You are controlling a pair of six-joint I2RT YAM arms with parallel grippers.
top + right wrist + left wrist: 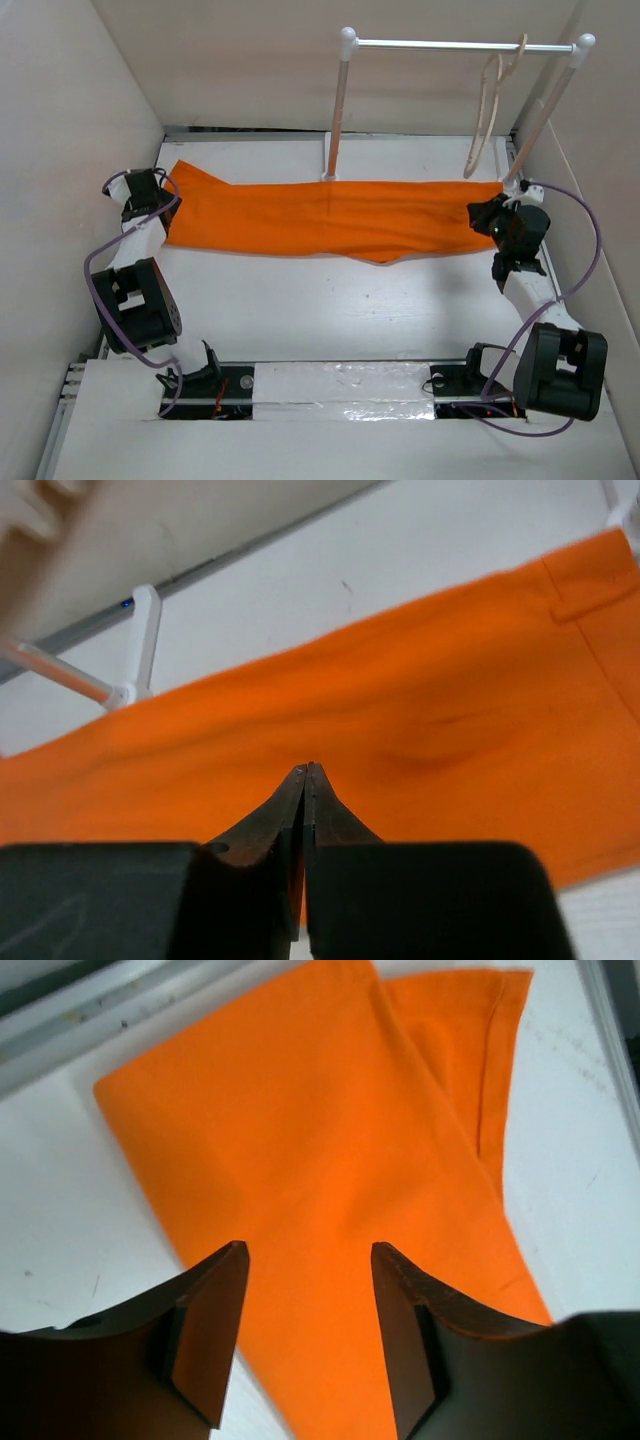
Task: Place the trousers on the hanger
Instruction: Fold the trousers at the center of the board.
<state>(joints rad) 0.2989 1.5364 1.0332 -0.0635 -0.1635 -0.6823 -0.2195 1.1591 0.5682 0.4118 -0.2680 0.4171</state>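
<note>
While the left arm's black two-finger claw (308, 1252) hangs with its fingers spread wide, the bright orange cloth trousers (330, 1160) lie flat just under it. The right arm's black claw (306, 772) has its fingers pressed tight together over the other end of the trousers. The trousers stretch long across the white table (300, 320), from one claw to the other. The thin beige hanger (490, 100) hangs by its hook on the shiny metal rod (440, 45) of the white rack (347, 38), behind the trousers' right end
</note>
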